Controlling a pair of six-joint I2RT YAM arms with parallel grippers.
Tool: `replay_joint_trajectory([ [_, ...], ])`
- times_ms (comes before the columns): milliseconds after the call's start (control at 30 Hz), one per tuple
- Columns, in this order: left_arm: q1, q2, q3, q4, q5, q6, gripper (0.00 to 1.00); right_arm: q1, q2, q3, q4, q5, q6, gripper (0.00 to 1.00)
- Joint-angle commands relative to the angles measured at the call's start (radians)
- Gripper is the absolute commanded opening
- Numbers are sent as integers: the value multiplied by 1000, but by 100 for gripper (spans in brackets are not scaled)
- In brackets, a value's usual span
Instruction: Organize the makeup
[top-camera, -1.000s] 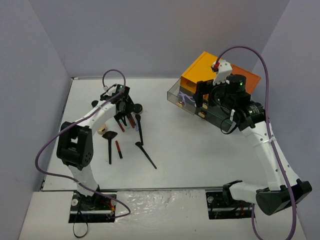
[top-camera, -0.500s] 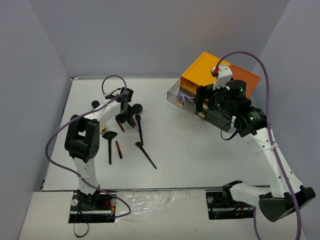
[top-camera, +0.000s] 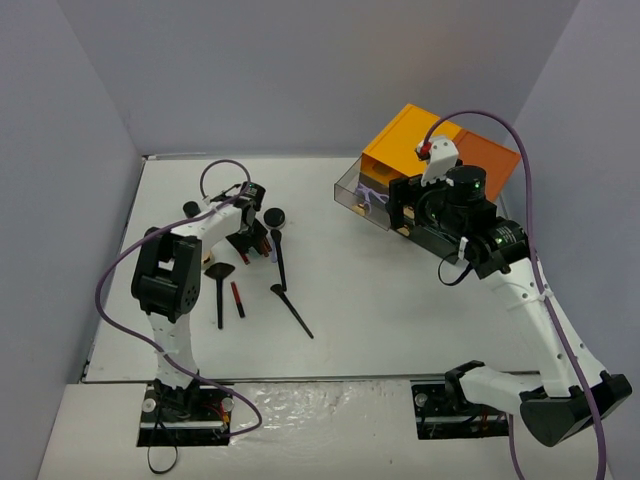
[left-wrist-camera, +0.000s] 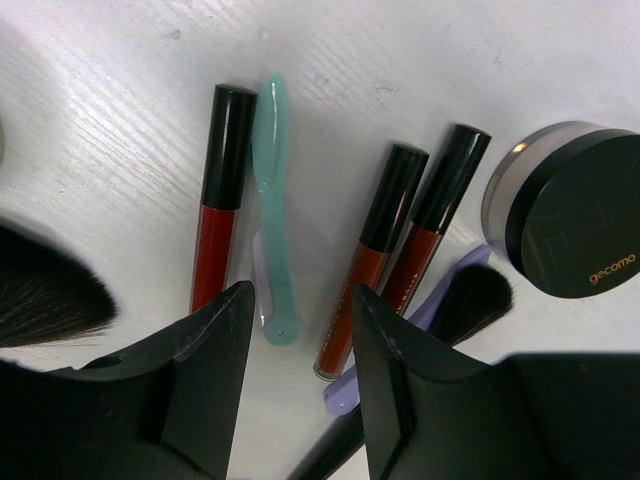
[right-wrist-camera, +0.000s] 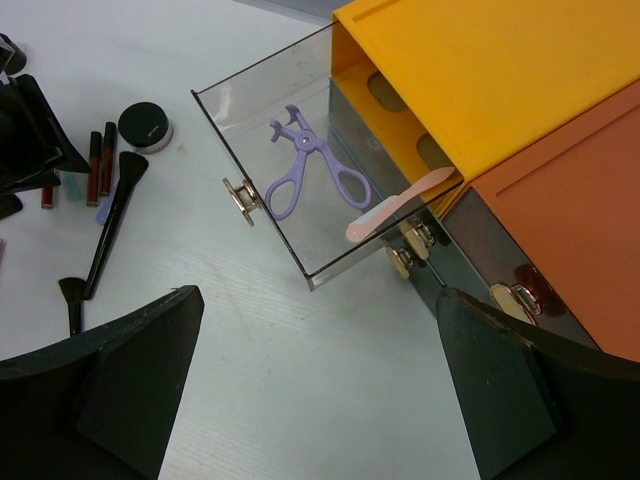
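Left pincer (left-wrist-camera: 302, 300) shifted; red sticks (left-wrist-camera: 372, 255) just beyond spread tips.

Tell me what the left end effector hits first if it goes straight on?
Likely the mint spatula or the red lip gloss tube to its right; both lie just ahead of the open left end effector. Depth is unclear, so maybe bare table between them.
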Motion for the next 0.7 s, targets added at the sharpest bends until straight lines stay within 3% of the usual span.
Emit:
replay_joint_trajectory([
  [0,14,-59,-14,-24,-31,-22,40,15,-26,0,78,34,-15,100],
  [400,31,-14,16,-54,3,-8,47,33,-44,-23,83,59,-23,100],
  [567,34,10,12,-55,28,-6,42,40,-47,-26,83,63,-23,100],
  [667,32,18,5,-59,30,-3,33,42,-49,-26,83,62,-22,100],
])
